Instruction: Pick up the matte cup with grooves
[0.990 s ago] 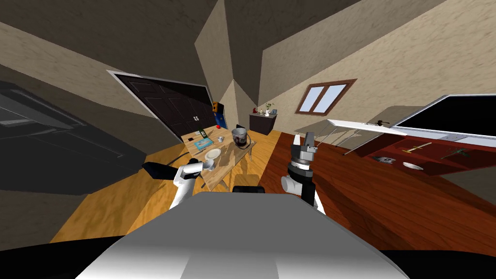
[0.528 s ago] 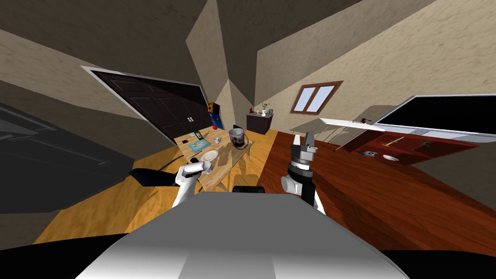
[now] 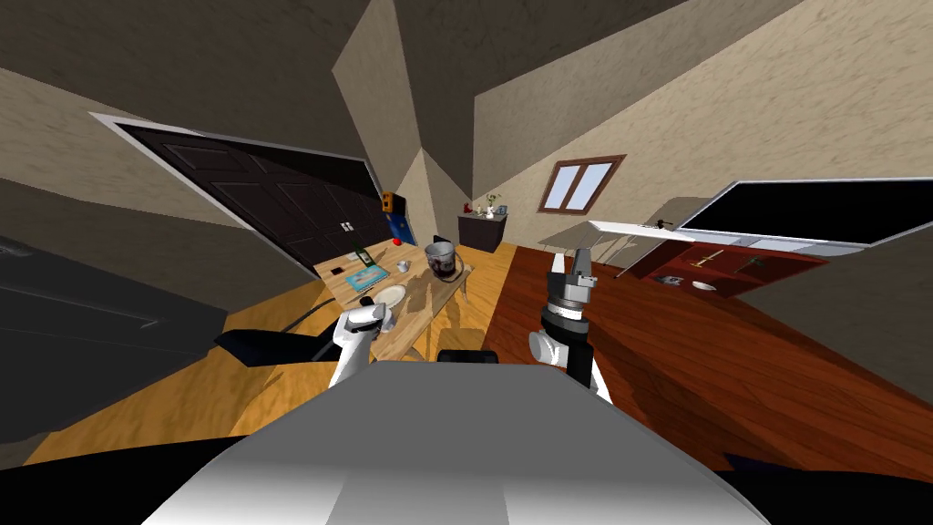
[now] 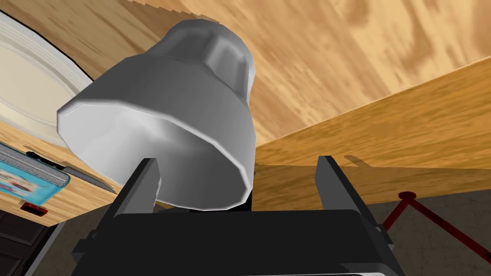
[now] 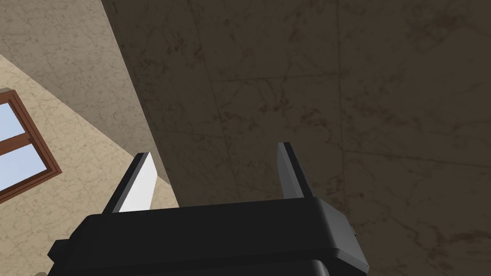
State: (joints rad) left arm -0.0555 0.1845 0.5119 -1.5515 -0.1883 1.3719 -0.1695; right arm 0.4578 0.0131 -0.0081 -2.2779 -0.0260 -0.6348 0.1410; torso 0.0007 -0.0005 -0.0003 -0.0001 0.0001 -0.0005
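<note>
You find the left gripper (image 4: 237,162) with its fingers (image 4: 331,182) spread: the grey cup (image 4: 182,120) rests against one finger and clear of the other. It is upright, wide end toward the gripper, on the wooden table (image 4: 335,57) near its edge, beside the white plate (image 4: 29,96). The right gripper (image 5: 216,151) is likewise released.

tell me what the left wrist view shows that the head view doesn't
Left wrist view: the grey cup up close, its wide end towards the open left pincer, between the fingers and close to one of them; thin red struts past the table's edge.
Head view: the right pincer raised and open, a large dark mug, the window and the dark double door.
Both: the wooden table, the white plate and the teal book.
</note>
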